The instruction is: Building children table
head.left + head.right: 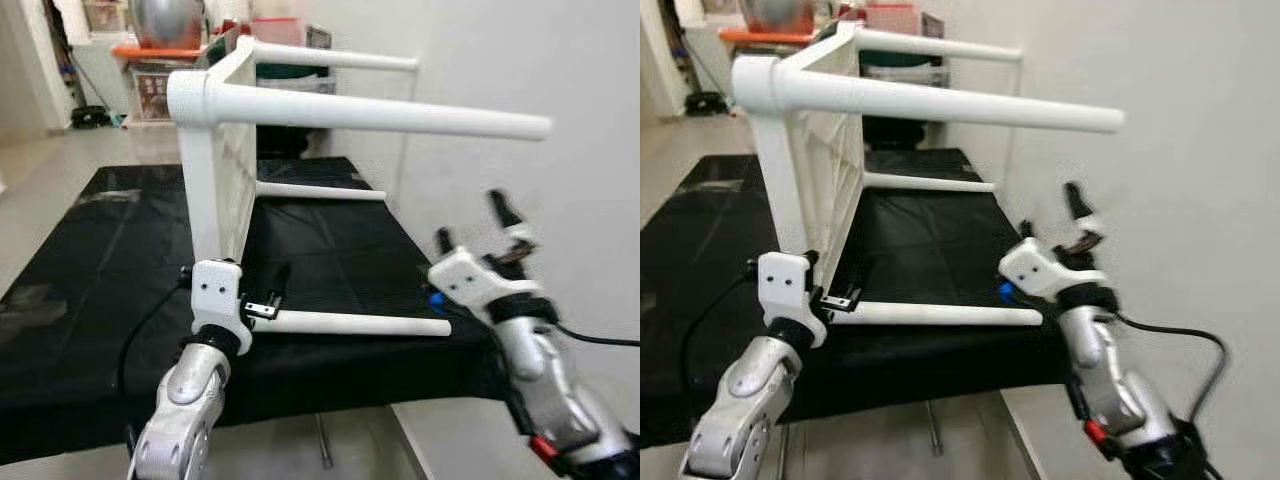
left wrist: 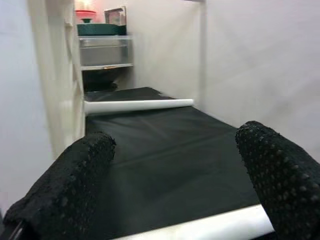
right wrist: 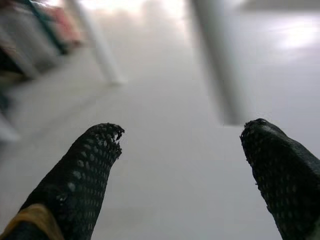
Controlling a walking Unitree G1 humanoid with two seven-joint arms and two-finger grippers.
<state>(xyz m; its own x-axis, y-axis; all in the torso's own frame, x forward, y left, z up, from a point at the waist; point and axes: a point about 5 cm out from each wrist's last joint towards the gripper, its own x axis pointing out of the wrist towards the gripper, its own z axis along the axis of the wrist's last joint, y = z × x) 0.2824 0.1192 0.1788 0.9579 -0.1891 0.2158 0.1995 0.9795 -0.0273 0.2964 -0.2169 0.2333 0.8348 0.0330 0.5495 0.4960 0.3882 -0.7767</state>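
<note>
White children's table [image 1: 215, 170] is standing on its side on the black-covered worktop [image 1: 90, 270], tabletop panel vertical, four legs sticking out horizontally toward the wall on the robot's right; the near lower leg [image 1: 360, 323] is lying along the worktop's front edge. Left gripper [image 1: 262, 295] is sitting at the near bottom corner of the tabletop where that leg joins, fingers spread open with the leg below them, not clamping. Right gripper [image 1: 472, 225] is hovering open in the air just past the leg's free end, fingers pointing up, touching nothing.
</note>
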